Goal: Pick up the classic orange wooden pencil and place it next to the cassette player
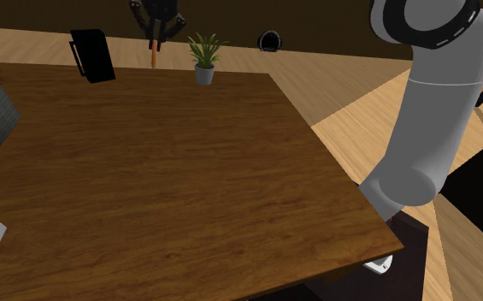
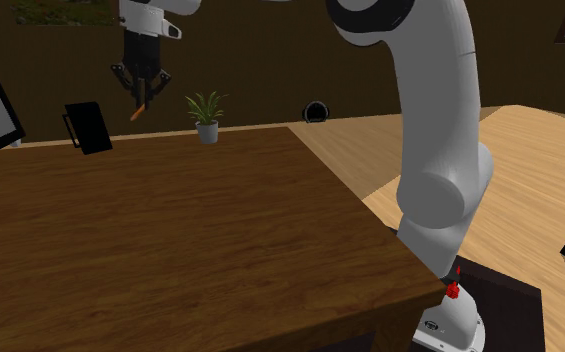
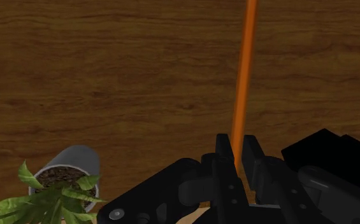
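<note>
1. Lifting is judged done: the orange pencil (image 1: pixel 154 58) is pinched between the two fingers of the tool (image 1: pixel 156 41) and is carried in the air above the far edge of the bench (image 1: pixel 162 188).
2. In the shoulder view the pencil is seen between the black cassette player (image 1: pixel 91 56) on that view's left and the potted plant (image 1: pixel 204 58) on its right; neither is touched.
3. Placement is judged not yet done. A short carry toward the cassette player, a lowering to the bench and a release are what is left.
4. The pencil's long axis is close to level. One end is clasped by the tool and the free end is pointed out sideways over the bench.
5. In the second exterior view a slight slant is shown, with the free end leaning toward that view's left.
6. In the wrist view the pencil is seen running straight out from the fingers over the wood grain, with the plant close beside the tool.
7. Which end is sharpened cannot be told.
</note>
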Motion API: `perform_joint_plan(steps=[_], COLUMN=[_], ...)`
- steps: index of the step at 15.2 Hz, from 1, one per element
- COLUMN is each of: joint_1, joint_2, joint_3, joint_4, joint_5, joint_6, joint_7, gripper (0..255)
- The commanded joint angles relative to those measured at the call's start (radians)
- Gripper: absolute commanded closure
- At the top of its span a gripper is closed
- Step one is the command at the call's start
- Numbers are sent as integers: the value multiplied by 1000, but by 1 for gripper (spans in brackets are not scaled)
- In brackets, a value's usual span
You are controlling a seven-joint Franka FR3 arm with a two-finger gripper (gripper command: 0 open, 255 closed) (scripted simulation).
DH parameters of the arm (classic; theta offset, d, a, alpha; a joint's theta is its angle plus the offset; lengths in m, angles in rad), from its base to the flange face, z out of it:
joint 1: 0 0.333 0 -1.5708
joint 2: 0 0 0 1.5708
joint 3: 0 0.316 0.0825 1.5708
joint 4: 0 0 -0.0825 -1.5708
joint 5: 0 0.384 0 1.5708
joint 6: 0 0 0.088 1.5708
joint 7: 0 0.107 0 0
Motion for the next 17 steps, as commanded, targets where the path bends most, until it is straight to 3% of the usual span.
perform_joint_plan(steps=[1, 17], joint_1=[-2, -17], joint_2=[-1, 4], joint_3=[0, -6], joint_4=[-28, -238], joint_5=[1, 2], joint_6=[27, 240], joint_7=[-2, -16], gripper=[255, 255])
